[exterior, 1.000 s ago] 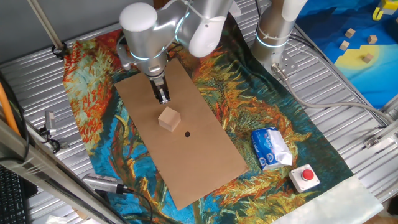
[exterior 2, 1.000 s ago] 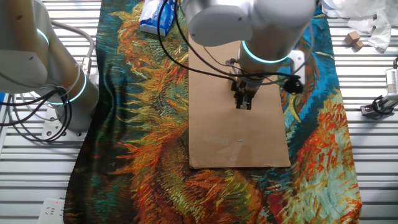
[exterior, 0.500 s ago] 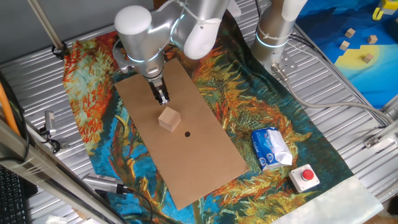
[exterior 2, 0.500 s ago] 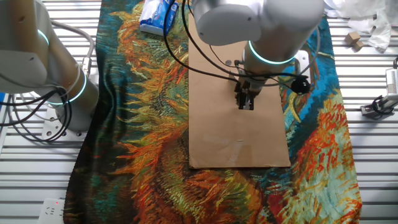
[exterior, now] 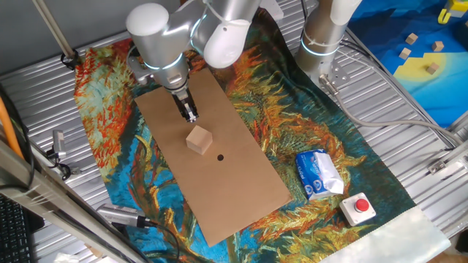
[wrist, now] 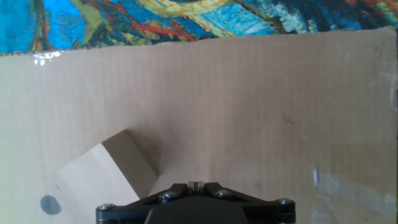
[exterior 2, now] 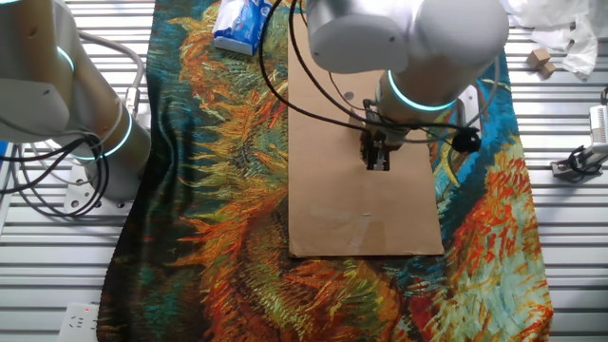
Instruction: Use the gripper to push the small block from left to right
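The small block (exterior: 198,139) is a light-tan wooden cube on the brown cardboard sheet (exterior: 241,190), next to a black dot (exterior: 220,156). My gripper (exterior: 190,114) is shut and empty, its black tip pointing down just behind the block, a short gap away. In the other fixed view the gripper (exterior 2: 378,161) hangs over the cardboard (exterior 2: 366,218) and the arm hides the block. In the hand view the block (wrist: 102,177) lies at the lower left, the shut gripper (wrist: 196,185) at the bottom edge beside it, and the black dot (wrist: 48,204) at far left.
A white-and-blue carton (exterior: 318,174) and a red button (exterior: 360,207) lie at the cloth's right end. A second arm column (exterior: 325,29) stands at the back. Tiny wooden cubes (exterior: 404,52) sit on a blue-yellow sheet. Metal slats surround the painted cloth (exterior: 110,124).
The arm has tilted slightly, but the gripper's tip has stayed in place. The block has not moved.
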Controlling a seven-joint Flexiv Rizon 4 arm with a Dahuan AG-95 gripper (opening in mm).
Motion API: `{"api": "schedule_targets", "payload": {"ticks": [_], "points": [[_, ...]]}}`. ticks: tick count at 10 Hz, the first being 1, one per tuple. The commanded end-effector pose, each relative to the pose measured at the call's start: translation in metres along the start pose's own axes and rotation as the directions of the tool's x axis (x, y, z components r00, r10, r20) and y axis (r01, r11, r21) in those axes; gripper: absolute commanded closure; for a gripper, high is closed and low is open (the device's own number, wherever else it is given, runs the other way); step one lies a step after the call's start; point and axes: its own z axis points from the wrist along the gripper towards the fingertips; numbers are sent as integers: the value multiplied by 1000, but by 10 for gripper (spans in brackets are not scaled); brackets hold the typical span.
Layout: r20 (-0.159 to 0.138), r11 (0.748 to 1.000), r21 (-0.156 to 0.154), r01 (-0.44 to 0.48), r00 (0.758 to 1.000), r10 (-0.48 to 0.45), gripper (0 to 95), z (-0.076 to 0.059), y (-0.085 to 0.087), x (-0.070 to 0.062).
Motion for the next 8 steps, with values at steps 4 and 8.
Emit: {"api": "schedule_targets", "payload": {"ticks": [4, 8], "points": [[-6, 1000, -5, 2, 1000, -2, 950, -1, 0, 2], [-3, 1000, -4, 6, 1000, -6, 950, -1, 0, 2]]}}
